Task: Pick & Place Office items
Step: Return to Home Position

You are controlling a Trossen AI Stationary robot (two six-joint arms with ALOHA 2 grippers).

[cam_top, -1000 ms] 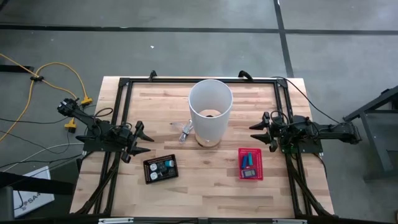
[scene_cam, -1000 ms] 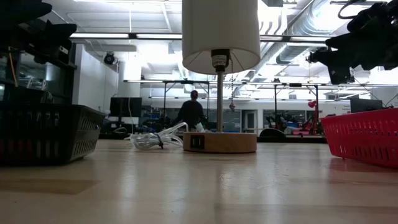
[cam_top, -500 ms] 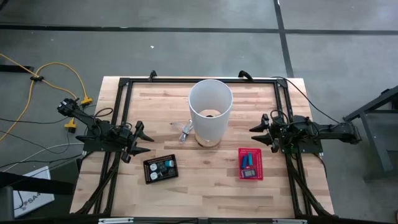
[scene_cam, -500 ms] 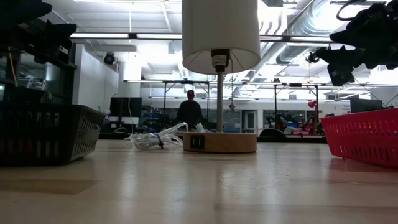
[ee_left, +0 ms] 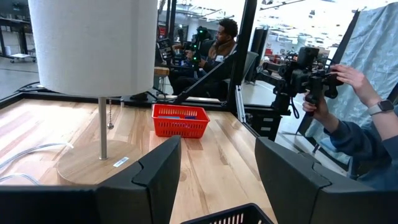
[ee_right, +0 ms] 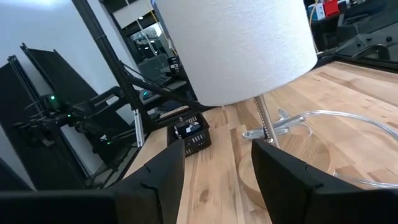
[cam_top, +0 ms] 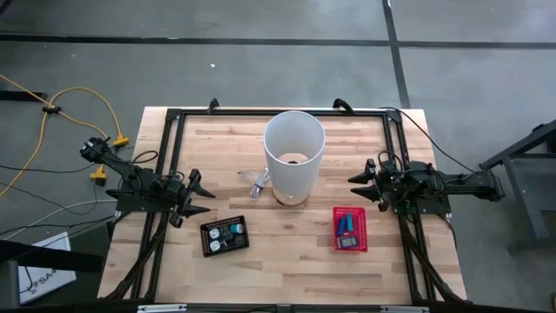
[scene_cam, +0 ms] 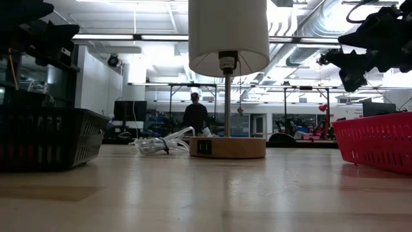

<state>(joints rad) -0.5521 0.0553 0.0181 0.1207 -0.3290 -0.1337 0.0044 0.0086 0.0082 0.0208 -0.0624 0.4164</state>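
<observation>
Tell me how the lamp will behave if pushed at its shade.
Likely to tip: the wide shade sits high on a thin pole over a small wooden base. Pushed low, it would probably slide instead. Its clear cord looks floppy, may drag.

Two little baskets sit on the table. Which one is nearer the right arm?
The red basket, close by the right gripper; the black basket lies beyond the lamp, near the left gripper.

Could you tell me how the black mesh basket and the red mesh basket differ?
The black mesh basket sits on the left of the wooden table, turned askew; the red mesh basket sits on the right, squared with the edges. The black one holds dark pieces with pale faces; the red one holds blue pieces. Both stand near the white-shaded lamp.
</observation>
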